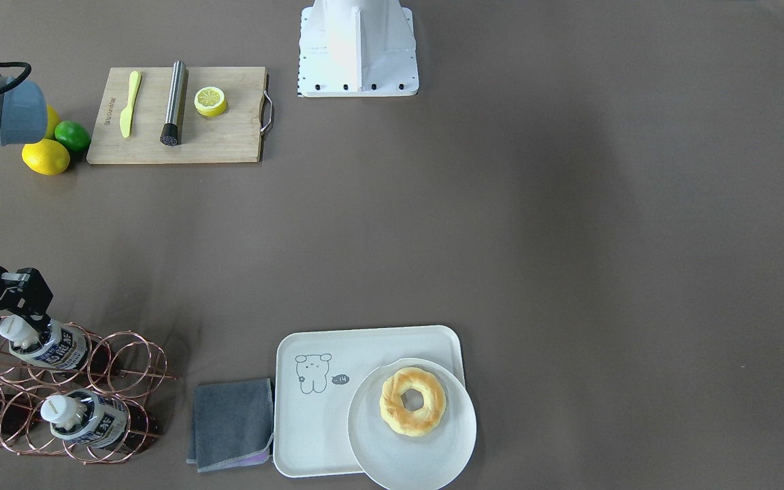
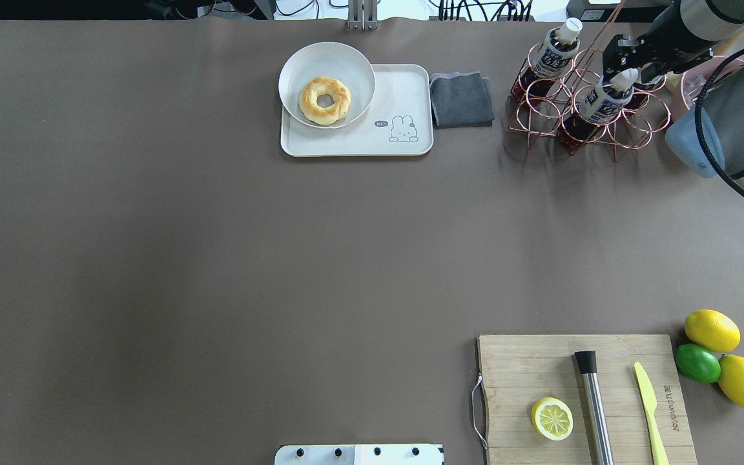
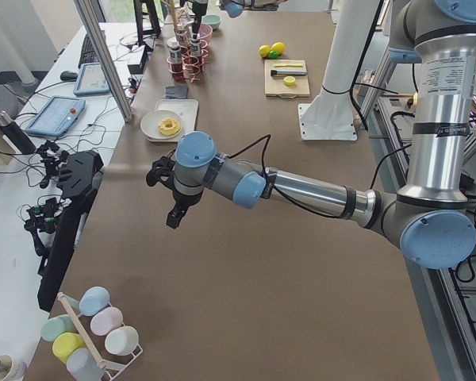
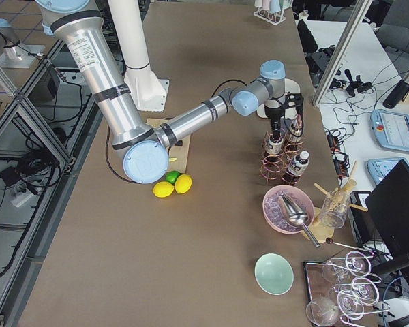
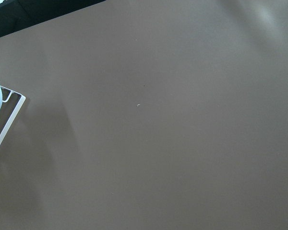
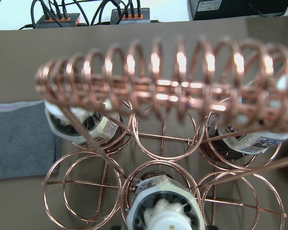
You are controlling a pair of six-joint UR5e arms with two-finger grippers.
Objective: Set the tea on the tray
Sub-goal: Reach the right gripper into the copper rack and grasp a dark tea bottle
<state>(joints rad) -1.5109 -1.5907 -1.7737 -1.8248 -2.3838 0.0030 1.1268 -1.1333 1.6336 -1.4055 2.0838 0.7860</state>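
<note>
Tea (image 2: 598,103) in rack (image 2: 653,117) | right arm (image 2: 688,26) stretched forward, right jaws above cap (image 2: 625,77), gap unclear | left jaws: empty, cannot tell whether open

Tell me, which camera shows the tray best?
The front-facing view: the tray is large, its bear drawing clear. Overhead shows it smaller; the left view, tiny and far; the others don't show it.

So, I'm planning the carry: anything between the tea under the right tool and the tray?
The tea sits in a copper rack ring; a flat grey cloth lies between rack and tray. Nothing taller shows.
</note>
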